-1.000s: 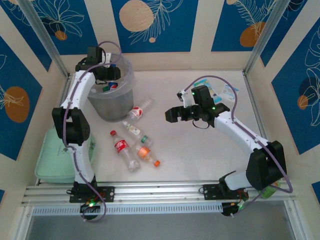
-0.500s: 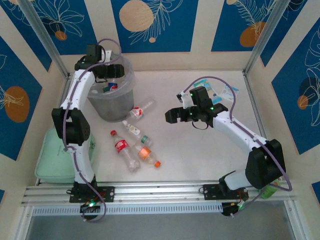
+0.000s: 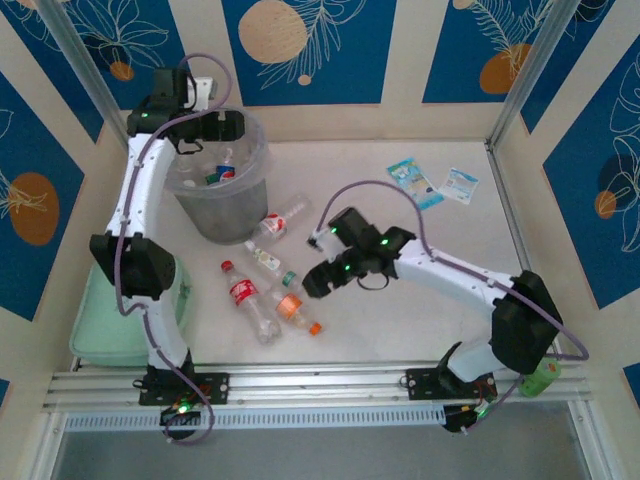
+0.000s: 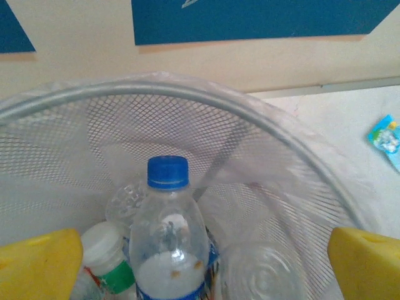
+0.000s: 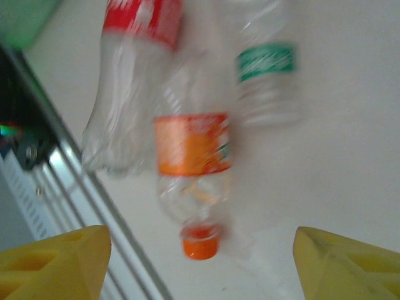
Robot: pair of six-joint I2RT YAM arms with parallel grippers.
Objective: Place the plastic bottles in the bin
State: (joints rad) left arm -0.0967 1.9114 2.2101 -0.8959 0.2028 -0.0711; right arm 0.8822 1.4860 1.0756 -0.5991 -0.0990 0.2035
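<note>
Four plastic bottles [image 3: 243, 296] lie on the counter [image 3: 400, 335], near side of the bin [image 3: 215, 215]. Left gripper [image 3: 228, 125] hangs open, empty, over the bin. Right gripper [image 3: 312, 282], open, hovers over the orange-labelled bottle [image 5: 192, 144]: centre across its body, descend, then close.

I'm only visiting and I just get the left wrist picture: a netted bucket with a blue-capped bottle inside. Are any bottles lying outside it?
Observer: Yes, four lie on the table beside the bin: a red-label bottle, an orange-label bottle, a green-label bottle and a fourth bottle nearest the bin.
Operator: What's the other arm up to?
Observer: The right arm's fingers stand apart over the orange-label bottle, not touching it.
Operator: Anything else lying about?
Observer: A pale green pad lies at the table's near left edge, by the left arm's base.
</note>
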